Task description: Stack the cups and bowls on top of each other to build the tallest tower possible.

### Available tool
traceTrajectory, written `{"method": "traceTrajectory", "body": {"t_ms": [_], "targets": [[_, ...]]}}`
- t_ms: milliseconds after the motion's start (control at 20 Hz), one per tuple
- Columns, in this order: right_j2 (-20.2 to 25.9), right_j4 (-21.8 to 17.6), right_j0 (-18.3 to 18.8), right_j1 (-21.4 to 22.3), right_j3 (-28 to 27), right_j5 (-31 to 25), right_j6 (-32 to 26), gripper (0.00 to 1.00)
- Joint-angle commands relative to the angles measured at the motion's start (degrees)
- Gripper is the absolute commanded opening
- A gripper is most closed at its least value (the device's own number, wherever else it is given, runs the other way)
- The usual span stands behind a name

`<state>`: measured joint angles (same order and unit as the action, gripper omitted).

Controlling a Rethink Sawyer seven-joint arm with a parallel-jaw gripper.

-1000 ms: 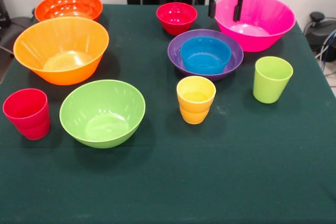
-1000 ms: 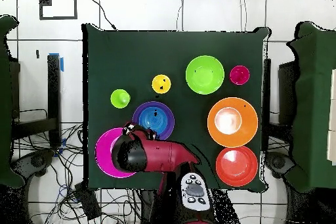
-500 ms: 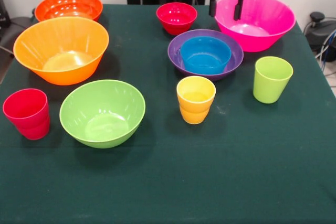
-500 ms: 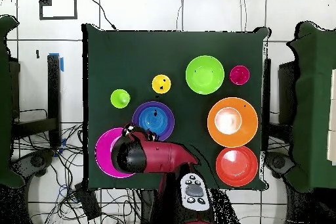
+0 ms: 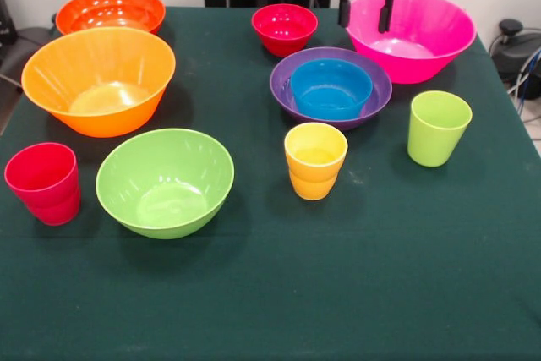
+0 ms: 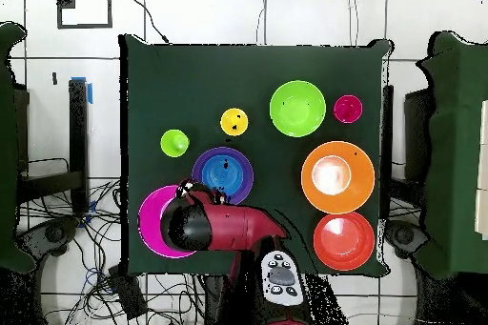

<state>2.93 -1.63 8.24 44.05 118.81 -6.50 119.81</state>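
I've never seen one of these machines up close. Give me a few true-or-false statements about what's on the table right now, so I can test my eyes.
1. The small blue plastic bowl sits inside the medium purple plastic bowl. True.
2. The yellow plastic cup lies tipped on its side. False: it stands upright.
3. The end effector hangs above the large pink plastic bowl, fingers apart, holding nothing. True.
4. The red plastic cup is stacked inside the lime green plastic bowl. False: it stands beside it on the green tablecloth.

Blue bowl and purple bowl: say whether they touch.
Touching. The front view shows the blue bowl nested in the purple bowl, resting on its floor; no gap shows.
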Motion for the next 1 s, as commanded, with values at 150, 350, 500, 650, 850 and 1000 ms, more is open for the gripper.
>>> {"method": "traceTrajectory", "body": {"t_ms": [150, 350, 500, 650, 850, 1000], "targets": [[3.78, 2.3, -2.15, -0.38, 3.12, -4.4, 8.28, 1.0], [3.51, 2.28, -2.35, -0.26, 3.15, -4.5, 8.1, 1.0], [3.54, 2.36, -2.5, -0.74, 2.97, -4.04, 8.27, 1.0], [3.55, 2.6, -2.89, -1.55, 2.67, -3.19, 8.73, 1.0], [3.56, 2.7, -2.85, -1.07, 2.84, -3.74, 8.61, 1.0], [3.72, 2.62, -2.62, -0.95, 3.12, -3.64, 8.45, 1.0]]}}
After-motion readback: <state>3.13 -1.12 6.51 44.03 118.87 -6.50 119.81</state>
